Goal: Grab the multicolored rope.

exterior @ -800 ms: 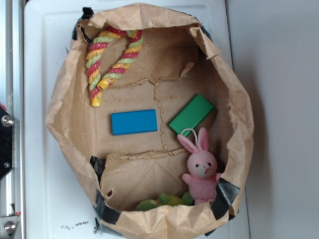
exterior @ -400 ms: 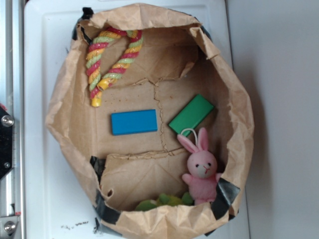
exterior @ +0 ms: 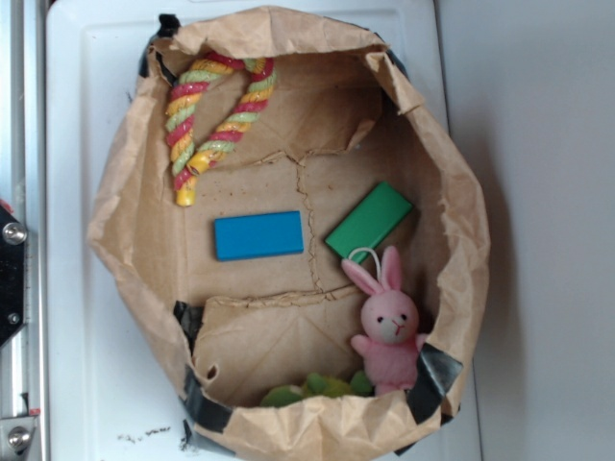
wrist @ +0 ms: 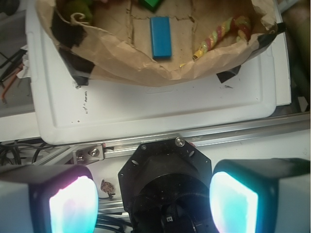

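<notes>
Multicolored rope (exterior: 213,113): U-shaped, lying in the paper bag (exterior: 452,192) beyond the blue block (exterior: 258,235), both legs pointing back toward that block; pincer (wrist: 153,204) spread and empty, outside the bag, well short of the rope.

pincer (wrist: 153,201) wide apart, empty, pointing downward

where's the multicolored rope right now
In the exterior view the multicolored rope lies in the paper bag's upper-left corner, above the blue block.
</notes>
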Controlling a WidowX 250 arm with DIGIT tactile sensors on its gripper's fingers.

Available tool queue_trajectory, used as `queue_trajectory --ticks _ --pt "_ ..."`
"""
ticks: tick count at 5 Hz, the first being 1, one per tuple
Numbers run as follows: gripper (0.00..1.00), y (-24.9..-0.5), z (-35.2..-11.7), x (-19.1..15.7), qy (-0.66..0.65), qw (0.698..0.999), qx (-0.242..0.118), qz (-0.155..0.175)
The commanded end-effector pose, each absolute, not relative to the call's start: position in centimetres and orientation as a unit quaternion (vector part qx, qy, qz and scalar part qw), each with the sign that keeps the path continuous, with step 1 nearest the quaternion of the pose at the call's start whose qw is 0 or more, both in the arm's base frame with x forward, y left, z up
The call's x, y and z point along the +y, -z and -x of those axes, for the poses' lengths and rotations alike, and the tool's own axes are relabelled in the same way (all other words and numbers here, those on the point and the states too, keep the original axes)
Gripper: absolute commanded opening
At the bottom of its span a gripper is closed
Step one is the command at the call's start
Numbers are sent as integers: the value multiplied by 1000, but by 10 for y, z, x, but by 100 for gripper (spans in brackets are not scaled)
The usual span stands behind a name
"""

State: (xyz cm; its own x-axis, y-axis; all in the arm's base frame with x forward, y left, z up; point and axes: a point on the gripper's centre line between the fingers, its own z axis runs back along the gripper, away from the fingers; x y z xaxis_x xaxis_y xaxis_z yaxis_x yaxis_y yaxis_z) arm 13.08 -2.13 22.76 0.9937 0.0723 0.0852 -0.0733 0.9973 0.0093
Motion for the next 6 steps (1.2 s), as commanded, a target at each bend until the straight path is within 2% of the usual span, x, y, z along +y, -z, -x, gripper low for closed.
queue_trajectory --ticks 1,2,4,5,6 --pt "100 -232 -133 -23 -33 998 -51 -6" --pt "100 -232 -133 -23 -33 998 -51 -6" --pt "100 -209 -207 -36 -80 994 -70 -15" --pt "100 -200 -233 -31 -98 992 -83 -18" --pt "100 -185 -252 -12 -106 989 -101 -12"
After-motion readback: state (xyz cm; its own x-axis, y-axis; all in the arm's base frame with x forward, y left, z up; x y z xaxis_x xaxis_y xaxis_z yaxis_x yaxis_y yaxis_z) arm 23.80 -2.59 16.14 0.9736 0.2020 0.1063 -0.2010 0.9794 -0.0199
